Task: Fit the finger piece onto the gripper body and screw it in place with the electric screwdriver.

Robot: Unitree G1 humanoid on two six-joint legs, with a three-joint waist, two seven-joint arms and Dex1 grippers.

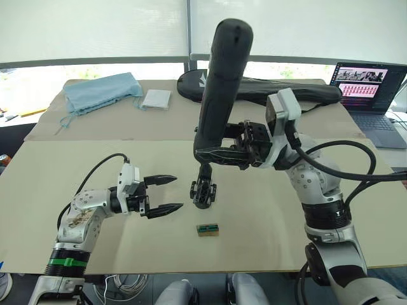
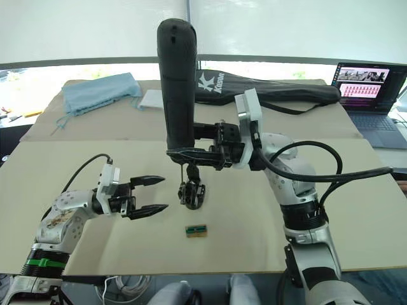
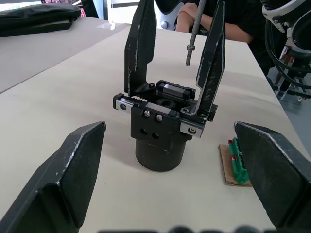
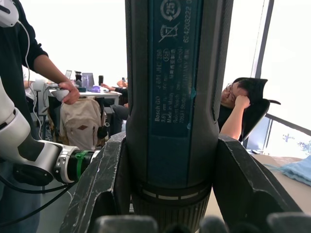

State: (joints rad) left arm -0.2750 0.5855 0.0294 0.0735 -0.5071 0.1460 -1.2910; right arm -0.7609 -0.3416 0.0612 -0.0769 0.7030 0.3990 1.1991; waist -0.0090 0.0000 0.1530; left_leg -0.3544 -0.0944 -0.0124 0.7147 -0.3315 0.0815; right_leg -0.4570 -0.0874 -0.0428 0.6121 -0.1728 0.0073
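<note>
Gripper body [image 1: 203, 192] standing upright on the desk [image 1: 267, 229], base down, long axis vertical, both black fingers rising; finger piece [image 3: 211, 58] apparently already seated on it. Positioned just ahead of the left claw [image 1: 166, 194] and directly below the right claw [image 1: 219, 154].

Electric screwdriver [image 1: 219, 89] clamped in the right claw, fingers closed round the lower barrel; long axis near vertical, leaning slightly, rounded end up, thin metal bit [image 3: 192, 34] pointing down between the two upright fingers, tip hanging above the mechanism and not yet touching.

Left claw spread wide, holding nothing, fingers aimed toward the gripper body but apart from it.

Likely trouble: body unbraced, so downward pressure or bit torque could tip or spin it. Slight lean of the tool could let the bit miss the screw head, skate off, or strike a finger. Small green-brown box [image 1: 208, 229] lying near the body, on the desk, liable to be knocked if the body slides.
</note>
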